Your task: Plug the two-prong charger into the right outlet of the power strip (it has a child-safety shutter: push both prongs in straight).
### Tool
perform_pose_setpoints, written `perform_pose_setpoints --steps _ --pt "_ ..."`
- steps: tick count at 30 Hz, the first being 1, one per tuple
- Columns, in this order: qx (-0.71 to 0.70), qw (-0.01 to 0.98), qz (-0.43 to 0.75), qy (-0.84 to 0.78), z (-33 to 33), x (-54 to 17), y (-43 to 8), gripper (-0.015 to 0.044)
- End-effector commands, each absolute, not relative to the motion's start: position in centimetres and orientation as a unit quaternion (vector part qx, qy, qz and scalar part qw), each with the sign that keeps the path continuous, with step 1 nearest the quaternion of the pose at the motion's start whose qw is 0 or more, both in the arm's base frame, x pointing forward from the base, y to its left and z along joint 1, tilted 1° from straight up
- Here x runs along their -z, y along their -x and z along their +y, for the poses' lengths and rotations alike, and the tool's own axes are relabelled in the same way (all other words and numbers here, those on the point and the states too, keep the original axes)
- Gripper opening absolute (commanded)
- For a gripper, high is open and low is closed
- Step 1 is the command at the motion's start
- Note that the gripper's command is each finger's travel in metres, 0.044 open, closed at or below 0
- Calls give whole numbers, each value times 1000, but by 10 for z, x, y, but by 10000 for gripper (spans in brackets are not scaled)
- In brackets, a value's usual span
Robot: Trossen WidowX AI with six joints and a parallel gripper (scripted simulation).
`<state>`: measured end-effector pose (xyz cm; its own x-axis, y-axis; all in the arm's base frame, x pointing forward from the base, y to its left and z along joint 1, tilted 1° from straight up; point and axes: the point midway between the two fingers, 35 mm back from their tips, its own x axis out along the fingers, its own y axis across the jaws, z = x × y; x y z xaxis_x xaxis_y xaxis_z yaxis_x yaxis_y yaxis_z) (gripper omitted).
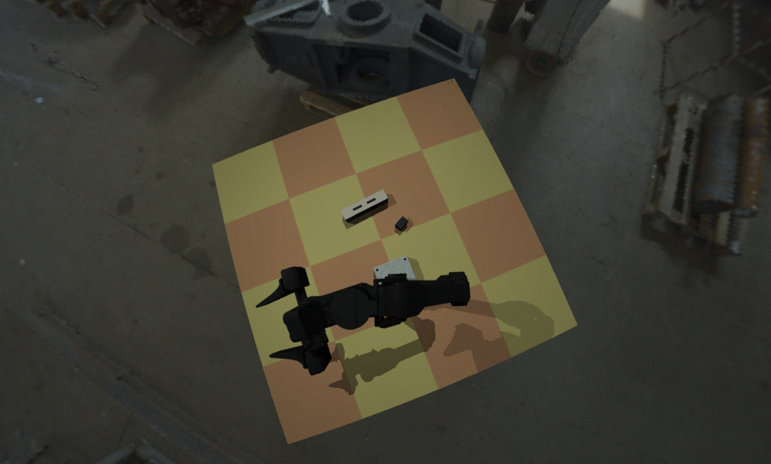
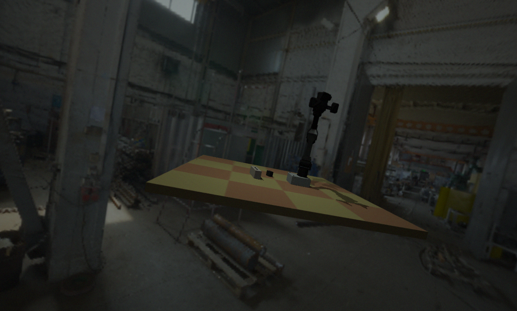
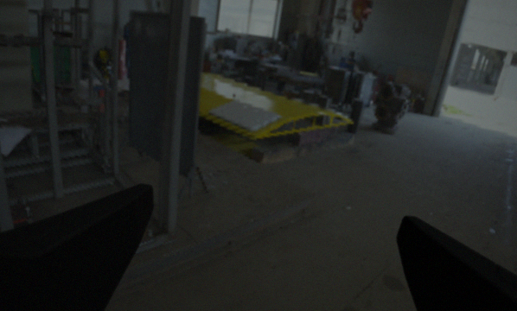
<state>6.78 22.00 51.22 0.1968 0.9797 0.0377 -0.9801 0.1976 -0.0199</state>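
The black two-prong charger [image 1: 401,223] [image 2: 269,173] lies on the table; in the top view its thin prongs point to the upper right. The white power strip [image 1: 364,205] [image 2: 254,172] lies near it, with two dark outlets on its top face. In the top view the charger is just right of and below the strip, not touching it. My gripper [image 1: 263,331] [image 3: 277,213] is wide open and empty. It is raised high above the table, well away from both objects, and points to the left in the top view. Neither object shows in the wrist view.
The checkered table [image 1: 456,109] [image 2: 198,185] carries everything. The pale arm base plate [image 1: 396,267] [image 2: 296,180] stands close to the charger. The black arm rises above it and covers part of it in the top view. The wrist view shows the hall floor and a yellow structure [image 3: 302,105].
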Motion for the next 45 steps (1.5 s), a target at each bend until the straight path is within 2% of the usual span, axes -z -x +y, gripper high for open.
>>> perform_pose_setpoints --steps 1,22,45 --pt "-607 794 18 -1 230 -494 -90 440" --pt "-470 868 159 -11 230 -421 -187 440" --pt "-294 905 301 -56 179 -336 -277 440"
